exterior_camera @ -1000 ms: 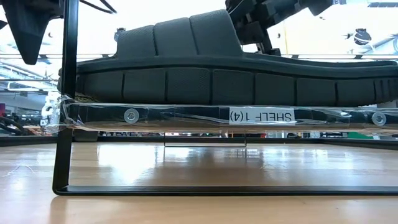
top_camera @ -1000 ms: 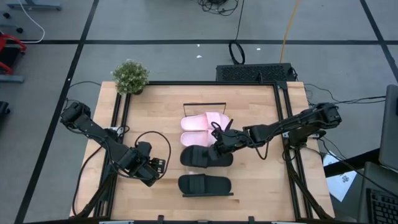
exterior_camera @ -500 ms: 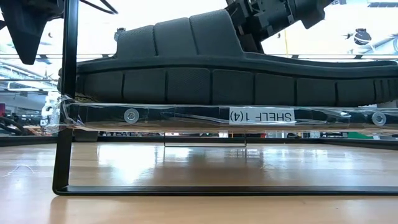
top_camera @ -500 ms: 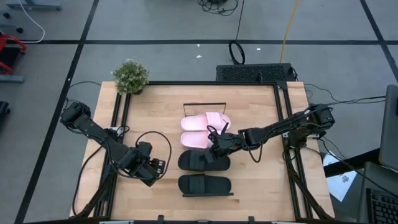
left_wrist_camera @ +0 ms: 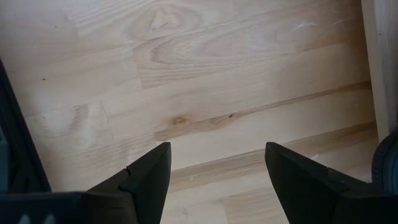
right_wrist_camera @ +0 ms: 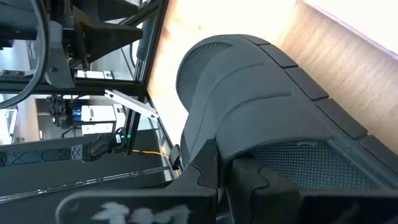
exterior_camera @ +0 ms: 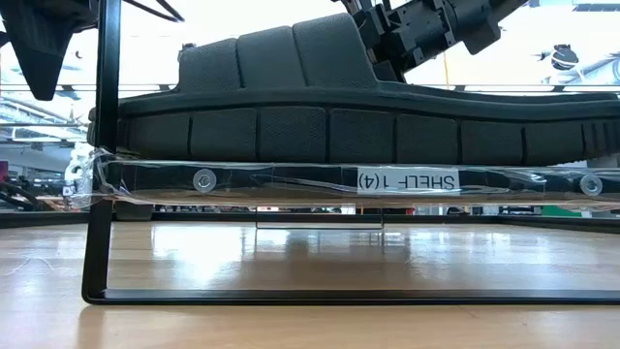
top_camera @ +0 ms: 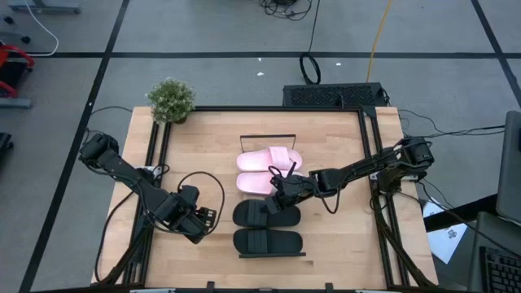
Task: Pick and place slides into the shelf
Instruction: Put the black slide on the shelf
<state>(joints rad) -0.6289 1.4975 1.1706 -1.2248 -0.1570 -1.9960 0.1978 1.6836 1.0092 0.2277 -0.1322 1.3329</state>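
The shelf runs from far to near down the table's middle. Two pink slides lie on its far part, and a black slide lies on its near end, filling the low view. Between them sits a second black slide, with my right gripper shut on it. I cannot tell whether this slide rests on the board. My left gripper hangs open over bare wood at the table's left, fingers pointing down. My right gripper pinches the edge of the black slide's strap, on the strap's right-hand side, between its two shut fingers. The fingers slant down from the table's far right. The ribbed strap arches away from them, and the slide lies roughly level.
A small potted plant stands at the table's far left corner. Black frame rails run along both sides. Open wood lies on either side of the shelf. A black grille-like box sits beyond the far edge.
My right gripper has gone down and toward the table's near edge, a little leftward, still shut on the black slide. The slide has moved with it, away from the pink pair and closer to the other black slide.
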